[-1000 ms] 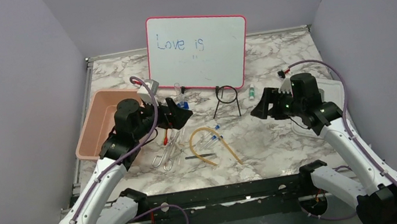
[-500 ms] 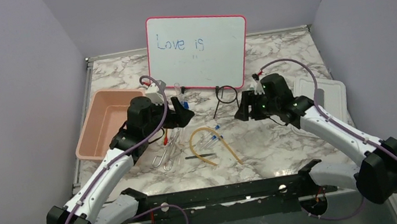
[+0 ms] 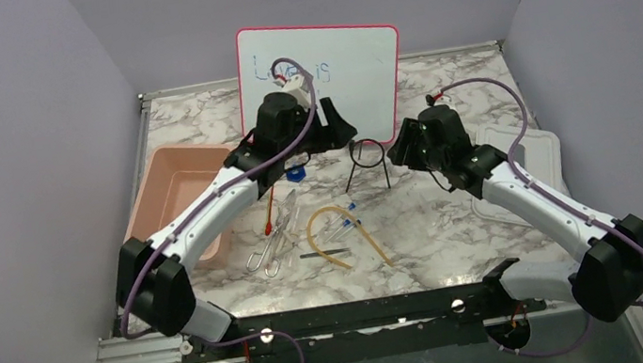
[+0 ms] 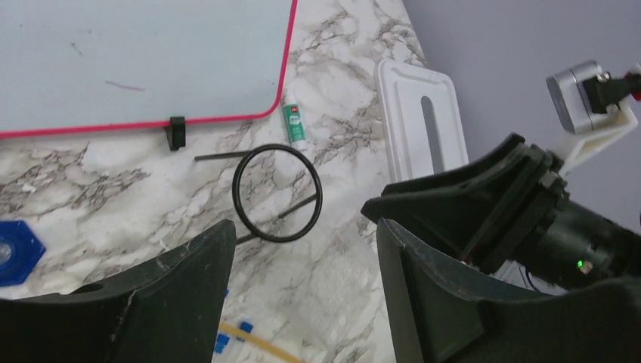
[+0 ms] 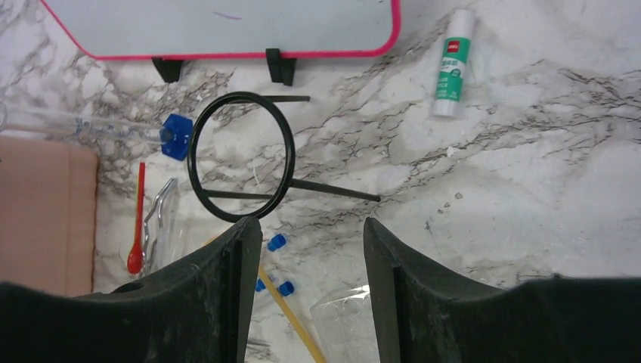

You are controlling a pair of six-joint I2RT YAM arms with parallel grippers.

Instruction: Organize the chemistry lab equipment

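While both arms are hovering in front of the pink-framed whiteboard (image 3: 320, 82), you are dealing first with the black wire ring tripod (image 5: 332, 190). It is standing just in front of the board's lower edge, below its right half in the overhead view. The left gripper (image 4: 302, 287) is hanging partly open and empty close by, and the right gripper (image 5: 306, 280) is doing the same, fingers spread with nothing between them. I am judging the tripod to be light and stiff: thin round wire, a hoop on splayed legs, likely to tip or skate on the glossy marbled table (image 3: 456, 219) if you are nudging one leg. Closing across the hoop's wire, or where a leg is joining the ring, is looking safest. Farther from the board, in front of its left half, the rest is lying in a loose heap. The tan rubber tube (image 3: 327, 211) is soft and curling and will probably be flopping if gripped at an end, so the middle of its bend is suiting better. The metal tongs (image 3: 270, 250) are looking hard and slick, and the red-tipped spatula (image 5: 138, 219) and thin dark rod (image 3: 326, 253) are lying flat and low. The clear blue-capped tubes (image 5: 276, 243), likely slippery and perhaps brittle, are asking for a gentle squeeze across the body. A green-and-white stick (image 5: 452, 64) is lying just off the board's lower right corner.
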